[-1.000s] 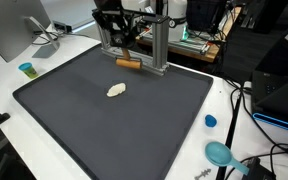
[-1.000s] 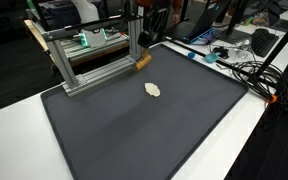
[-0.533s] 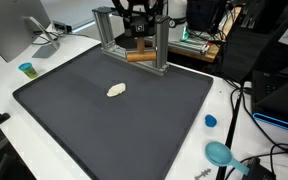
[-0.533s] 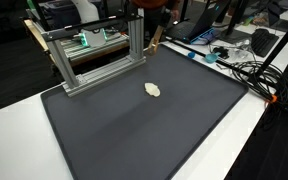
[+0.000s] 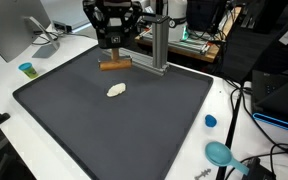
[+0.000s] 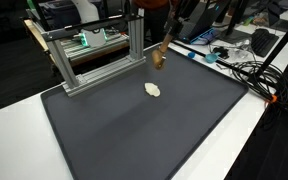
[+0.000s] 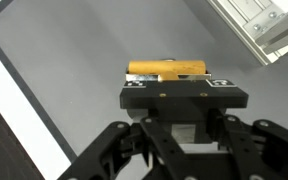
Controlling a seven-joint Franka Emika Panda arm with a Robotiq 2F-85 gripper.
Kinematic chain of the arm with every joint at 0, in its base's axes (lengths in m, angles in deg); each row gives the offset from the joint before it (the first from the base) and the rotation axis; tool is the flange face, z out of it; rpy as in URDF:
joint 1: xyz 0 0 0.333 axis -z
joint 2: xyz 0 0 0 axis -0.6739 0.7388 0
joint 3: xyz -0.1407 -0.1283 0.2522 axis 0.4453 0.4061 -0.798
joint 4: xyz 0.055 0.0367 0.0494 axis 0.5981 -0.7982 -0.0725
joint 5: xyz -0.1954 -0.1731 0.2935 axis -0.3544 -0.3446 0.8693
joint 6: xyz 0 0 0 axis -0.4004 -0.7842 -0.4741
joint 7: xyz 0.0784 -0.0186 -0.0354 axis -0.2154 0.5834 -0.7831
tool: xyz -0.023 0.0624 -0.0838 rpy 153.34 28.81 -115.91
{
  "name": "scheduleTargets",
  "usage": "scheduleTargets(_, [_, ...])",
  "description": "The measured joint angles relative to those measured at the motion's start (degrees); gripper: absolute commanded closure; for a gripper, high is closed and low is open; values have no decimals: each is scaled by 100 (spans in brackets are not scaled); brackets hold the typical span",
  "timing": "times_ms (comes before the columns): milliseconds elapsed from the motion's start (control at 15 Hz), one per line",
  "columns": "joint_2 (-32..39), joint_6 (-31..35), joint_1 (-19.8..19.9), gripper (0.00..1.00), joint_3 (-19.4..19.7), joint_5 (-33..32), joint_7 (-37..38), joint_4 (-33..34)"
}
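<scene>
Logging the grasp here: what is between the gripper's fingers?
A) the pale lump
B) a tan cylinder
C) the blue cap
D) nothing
B: the wrist view shows the gripper closed on the tan cylinder, while the pale lump lies apart on the dark mat.
</scene>
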Motion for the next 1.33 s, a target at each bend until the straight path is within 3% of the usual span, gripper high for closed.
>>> scheduleTargets(67, [21,0,-6,78,0,-4,-7,32])
scheduleTargets(267, [22,65,-6,78,-15,18,-10,-6])
scheduleTargets(600, [-116,1204,44,78,-177,94,-995,-660])
scheduleTargets(867, [-277,1754,438,78,-208,295,-2492,-1069])
scheduleTargets(1200, [-450,2071,1557,78,-601,885,-4671,-1454])
scheduleTargets(1333, [-557,2301,1629,78,-486,1245,-5455,-1726])
